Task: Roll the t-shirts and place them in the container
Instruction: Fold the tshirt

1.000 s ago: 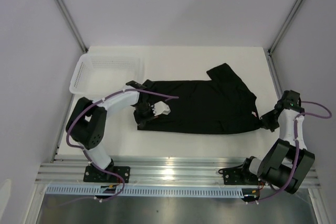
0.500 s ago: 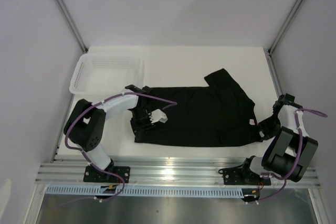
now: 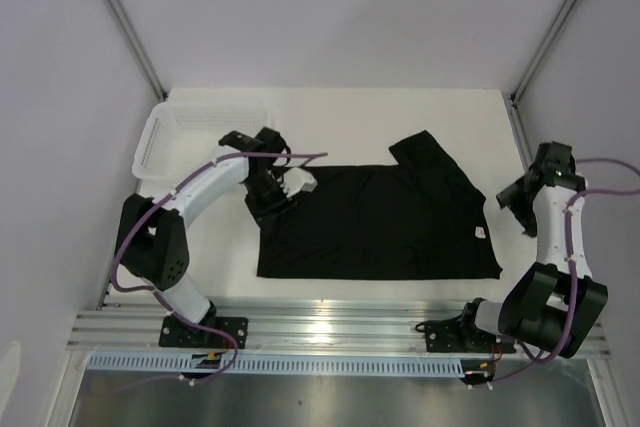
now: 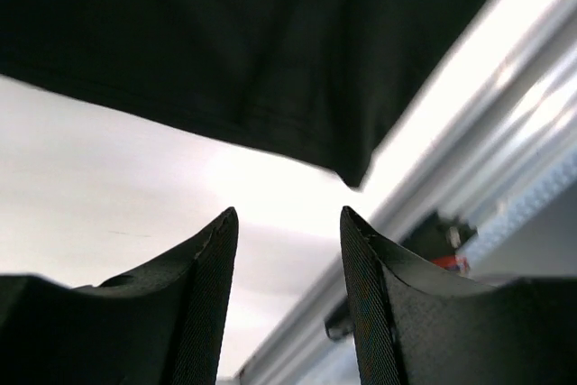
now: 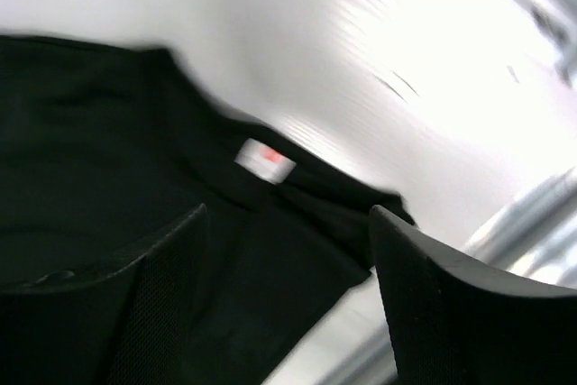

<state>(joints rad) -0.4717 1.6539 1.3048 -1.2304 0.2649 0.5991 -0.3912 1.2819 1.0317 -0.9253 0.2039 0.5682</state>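
Black-fingered, the left gripper (image 4: 288,221) holds its jaws apart with nothing between them but bare white worktop (image 4: 108,178). Just ahead of its tips lies a hemmed corner of the t-shirt (image 3: 380,222). From above, this gripper sits at the shirt's left edge, though that view does not show whether it touches the cloth. The right gripper (image 5: 287,214) is also spread wide and holds nothing. It hangs off the shirt's right edge, looking down on the neck end, where a small pale label (image 5: 264,160) with a red mark shows against the dark fabric. The shirt lies flat and unrolled across the middle of the worktop between the two arms, with one sleeve (image 3: 425,147) pointing toward the far side. A white mesh basket (image 3: 165,132) stands at the far left, near the left arm's elbow. A metal rail (image 3: 330,332) runs along the near edge, carrying both arm bases.
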